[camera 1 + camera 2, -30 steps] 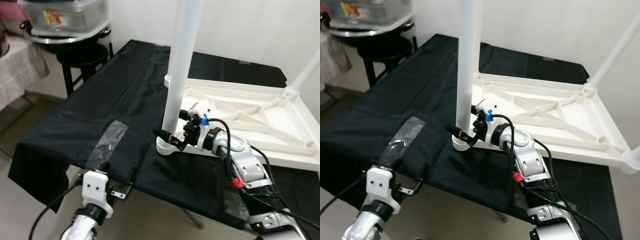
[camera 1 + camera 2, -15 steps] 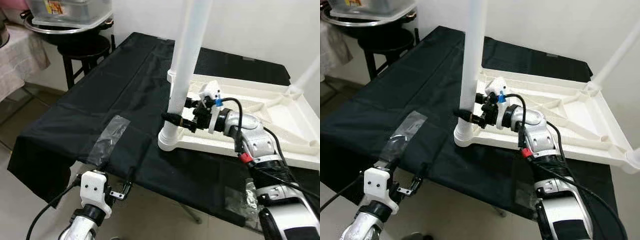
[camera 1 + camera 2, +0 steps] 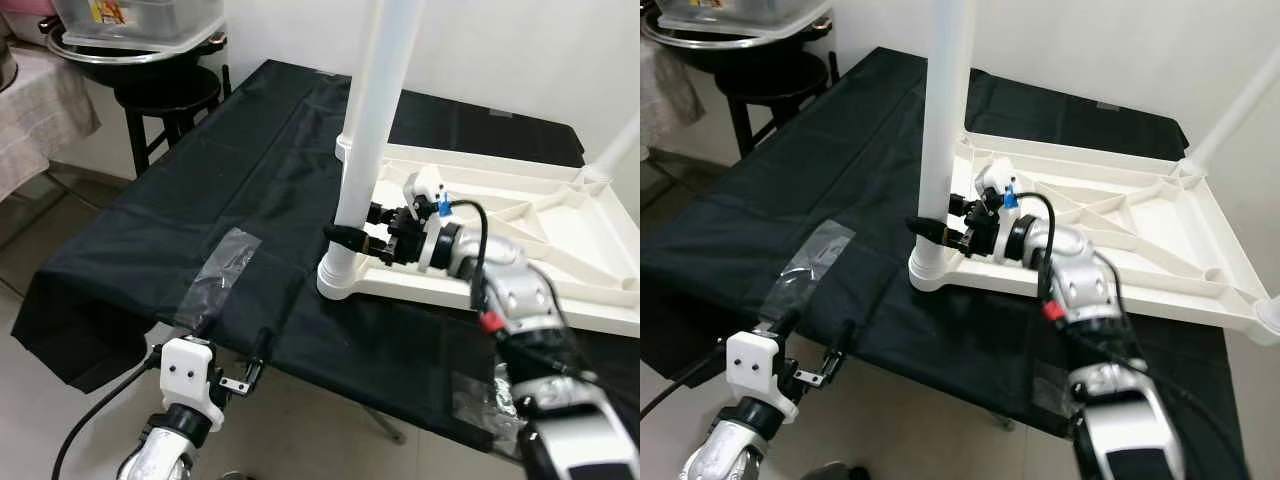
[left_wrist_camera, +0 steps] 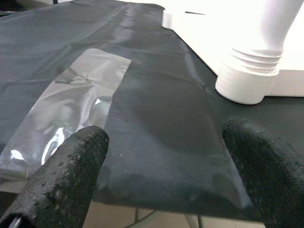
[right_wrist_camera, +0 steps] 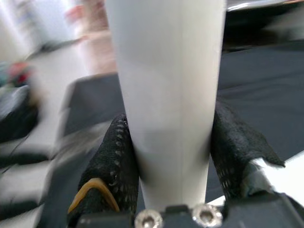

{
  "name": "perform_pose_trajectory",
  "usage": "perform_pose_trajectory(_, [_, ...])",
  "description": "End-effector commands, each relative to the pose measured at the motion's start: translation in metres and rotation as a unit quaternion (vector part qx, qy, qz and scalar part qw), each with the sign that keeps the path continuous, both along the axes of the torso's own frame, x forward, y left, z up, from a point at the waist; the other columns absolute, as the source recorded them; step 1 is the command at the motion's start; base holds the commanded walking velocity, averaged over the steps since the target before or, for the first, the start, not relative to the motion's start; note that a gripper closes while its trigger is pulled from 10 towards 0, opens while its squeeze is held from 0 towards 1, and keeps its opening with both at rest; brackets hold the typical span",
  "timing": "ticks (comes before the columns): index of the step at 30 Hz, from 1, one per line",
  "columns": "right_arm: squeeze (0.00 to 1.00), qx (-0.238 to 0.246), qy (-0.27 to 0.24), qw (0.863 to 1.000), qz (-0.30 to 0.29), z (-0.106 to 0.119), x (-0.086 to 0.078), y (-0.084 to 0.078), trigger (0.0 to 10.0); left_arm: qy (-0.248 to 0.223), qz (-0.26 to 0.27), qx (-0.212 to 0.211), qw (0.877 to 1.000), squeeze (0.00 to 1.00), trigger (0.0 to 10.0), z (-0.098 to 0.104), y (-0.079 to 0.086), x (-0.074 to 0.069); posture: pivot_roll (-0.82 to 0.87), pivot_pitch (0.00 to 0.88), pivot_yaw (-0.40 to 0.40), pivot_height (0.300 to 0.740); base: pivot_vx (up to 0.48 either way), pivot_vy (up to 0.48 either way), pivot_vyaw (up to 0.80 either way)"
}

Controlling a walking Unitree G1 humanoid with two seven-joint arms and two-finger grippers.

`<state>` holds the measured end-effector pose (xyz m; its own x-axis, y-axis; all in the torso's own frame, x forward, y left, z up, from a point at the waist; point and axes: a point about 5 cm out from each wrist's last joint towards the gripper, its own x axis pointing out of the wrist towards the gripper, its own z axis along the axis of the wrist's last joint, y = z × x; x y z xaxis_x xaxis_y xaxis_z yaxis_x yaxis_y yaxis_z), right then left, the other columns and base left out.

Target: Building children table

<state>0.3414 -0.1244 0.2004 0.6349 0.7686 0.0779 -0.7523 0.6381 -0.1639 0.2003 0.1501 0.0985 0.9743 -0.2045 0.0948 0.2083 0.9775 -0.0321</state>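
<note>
An upturned white plastic children's table top (image 3: 560, 290) lies on a black-covered table (image 3: 230, 200). A white table leg (image 3: 368, 130) stands upright in its near-left corner socket (image 3: 338, 280). My right gripper (image 3: 350, 232) is shut on the lower part of this leg, its black fingers (image 5: 114, 161) pressed on both sides of the leg (image 5: 166, 95). Another leg (image 3: 1230, 105) rises from the far right corner. My left gripper (image 3: 250, 372) is open at the table's front edge, its fingers (image 4: 61, 175) apart with nothing between them.
A strip of clear tape (image 3: 218, 280) lies on the black cloth near the front left. At the back left a dark stool (image 3: 165, 100) carries a metal basin and a clear plastic box (image 3: 130, 20). A cloth-covered table (image 3: 40, 130) stands at the far left.
My right gripper has moved slightly up the leg. The left arm is unchanged.
</note>
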Motion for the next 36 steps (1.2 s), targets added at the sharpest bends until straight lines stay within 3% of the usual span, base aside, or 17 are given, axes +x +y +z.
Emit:
perform_pose_trajectory(1, [0.0, 0.011, 0.026, 0.963, -0.269, -0.044, -0.016, 0.001, 0.0, 0.015, 0.0, -0.003, 1.0, 0.0, 10.0, -0.008, -0.001, 0.0, 0.08, 0.102, -0.122, 0.74, 0.0, 0.0, 0.0])
perform_pose_trajectory(2, [0.0, 0.011, 0.026, 0.963, -0.269, -0.044, -0.016, 0.001, 0.0, 0.015, 0.0, -0.003, 1.0, 0.0, 10.0, -0.008, -0.001, 0.0, 0.08, 0.102, -0.122, 0.74, 0.0, 0.0, 0.0])
perform_pose_trajectory(3, [0.0, -0.002, 0.051, 0.957, -0.286, -0.066, -0.033, 0.022, 0.0, 0.013, 0.003, -0.002, 1.0, 0.0, 10.0, -0.008, 0.0, 0.003, 0.07, 0.098, -0.101, 0.74, 0.0, 0.0, 0.0])
perform_pose_trajectory(4, [0.0, -0.002, 0.051, 0.957, -0.286, -0.066, -0.033, 0.022, 0.0, 0.013, 0.003, -0.002, 1.0, 0.0, 10.0, -0.008, 0.0, 0.003, 0.07, 0.098, -0.101, 0.74, 0.0, 0.0, 0.0])
perform_pose_trajectory(5, [0.0, -0.012, 0.067, 0.958, -0.277, -0.078, -0.044, 0.037, 0.0, 0.012, 0.004, -0.001, 1.0, 0.0, 10.0, -0.008, 0.001, 0.005, 0.06, 0.098, -0.095, 0.74, 0.0, 0.0, 0.0])
perform_pose_trajectory(6, [0.0, -0.02, 0.07, 0.962, -0.264, -0.08, -0.044, 0.043, 0.0, 0.012, 0.006, 0.0, 1.0, 0.0, 10.0, -0.008, 0.001, 0.008, 0.01, 0.086, -0.096, 0.74, 0.0, 0.0, 0.0])
perform_pose_trajectory(8, [0.0, -0.02, 0.07, 0.962, -0.264, -0.08, -0.044, 0.043, 0.0, 0.012, 0.006, 0.0, 1.0, 0.0, 10.0, -0.008, 0.001, 0.008, 0.01, 0.086, -0.096, 0.74, 0.0, 0.0, 0.0])
perform_pose_trajectory(13, [0.0, -0.022, 0.039, 0.96, -0.276, -0.063, -0.025, 0.033, 0.0, 0.012, 0.001, -0.002, 1.0, 0.0, 10.0, -0.01, 0.001, 0.015, -0.02, 0.057, -0.085, 0.74, 0.0, 0.0, 0.0])
perform_pose_trajectory(20, [0.0, -0.023, 0.039, 0.959, -0.279, -0.062, -0.024, 0.033, 0.0, 0.012, 0.002, -0.002, 1.0, 0.0, 10.0, -0.011, 0.0, 0.017, -0.02, 0.054, -0.079, 0.74, 0.0, 0.0, 0.0])
perform_pose_trajectory(21, [0.0, -0.018, 0.037, 0.963, -0.266, -0.059, -0.025, 0.036, 10.0, 0.012, 0.002, -0.002, 1.0, 0.0, 10.0, -0.011, 0.001, 0.017, -0.02, 0.057, -0.07, 0.74, 0.0, 0.0, 0.0])
perform_pose_trajectory(22, [1.0, -0.005, 0.025, 0.971, -0.236, -0.051, -0.025, 0.04, 10.0, 0.012, 0.001, -0.001, 1.0, 0.0, 10.0, -0.01, 0.001, 0.017, -0.01, 0.065, -0.062, 0.74, 0.0, 0.0, 0.0])
perform_pose_trajectory(24, [1.0, -0.005, 0.025, 0.971, -0.236, -0.051, -0.025, 0.04, 10.0, 0.012, 0.001, -0.001, 1.0, 0.0, 10.0, -0.01, 0.001, 0.017, -0.01, 0.065, -0.062, 0.74, 0.0, 0.0, 0.0])
perform_pose_trajectory(25, [1.0, 0.005, 0.013, 0.979, -0.201, -0.043, -0.025, 0.041, 10.0, 0.013, 0.001, -0.001, 1.0, 0.0, 10.0, -0.01, 0.002, 0.017, 0.0, 0.066, -0.058, 0.74, 0.0, 0.0, 0.0])
perform_pose_trajectory(28, [1.0, 0.014, 0.008, 0.986, -0.166, -0.037, -0.025, 0.04, 10.0, 0.013, 0.0, -0.001, 1.0, 0.0, 10.0, -0.01, 0.002, 0.016, 0.01, 0.073, -0.056, 0.74, 0.0, 0.0, 0.0])
perform_pose_trajectory(30, [1.0, -0.005, -0.006, 0.993, -0.114, -0.029, -0.02, 0.027, 10.0, 0.012, 0.0, -0.001, 1.0, 0.0, 10.0, -0.009, 0.002, 0.014, 0.03, 0.087, -0.058, 0.74, 0.0, 0.0, 0.0])
perform_pose_trajectory(36, [1.0, -0.035, -0.022, 0.997, -0.068, -0.015, -0.006, 0.01, 10.0, 0.011, 0.002, -0.001, 1.0, 0.0, 10.0, -0.009, 0.003, 0.011, 0.05, 0.107, -0.063, 0.74, 0.0, 0.0, 0.0])
